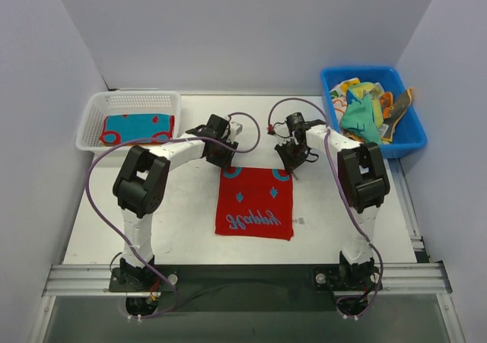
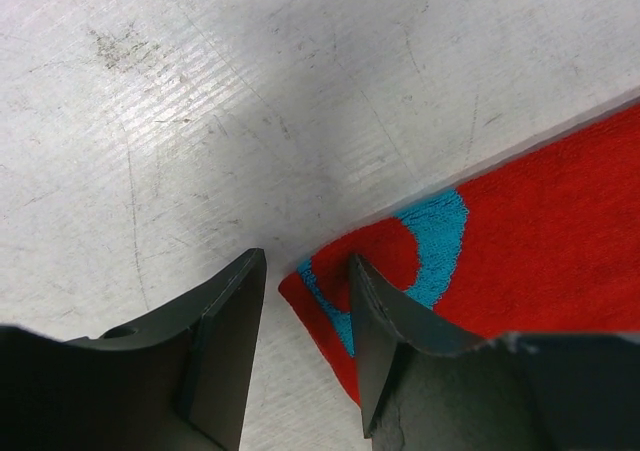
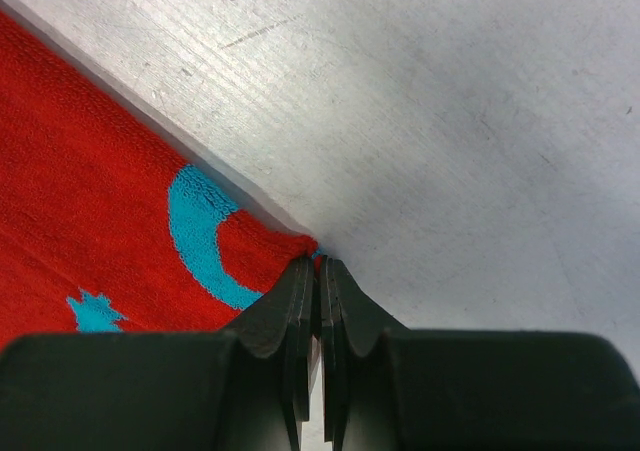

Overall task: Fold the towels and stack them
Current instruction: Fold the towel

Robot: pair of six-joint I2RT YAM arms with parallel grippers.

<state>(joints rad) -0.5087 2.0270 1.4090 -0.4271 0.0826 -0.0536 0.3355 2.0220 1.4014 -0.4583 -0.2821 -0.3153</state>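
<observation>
A red towel with blue prints and lettering (image 1: 255, 203) lies flat on the table's middle. My left gripper (image 1: 221, 156) is at its far left corner (image 2: 330, 281), open, with one finger on each side of the corner. My right gripper (image 1: 290, 160) is at the far right corner (image 3: 300, 246) and is shut on it. A folded red-and-blue towel (image 1: 138, 128) lies in the white mesh basket (image 1: 128, 100). More towels (image 1: 365, 111) are heaped in the blue bin (image 1: 411, 122).
The basket stands at the far left and the bin at the far right of the white table (image 1: 190, 221). Purple cables (image 1: 251, 126) loop above both arms. Grey walls close in the far side and both sides.
</observation>
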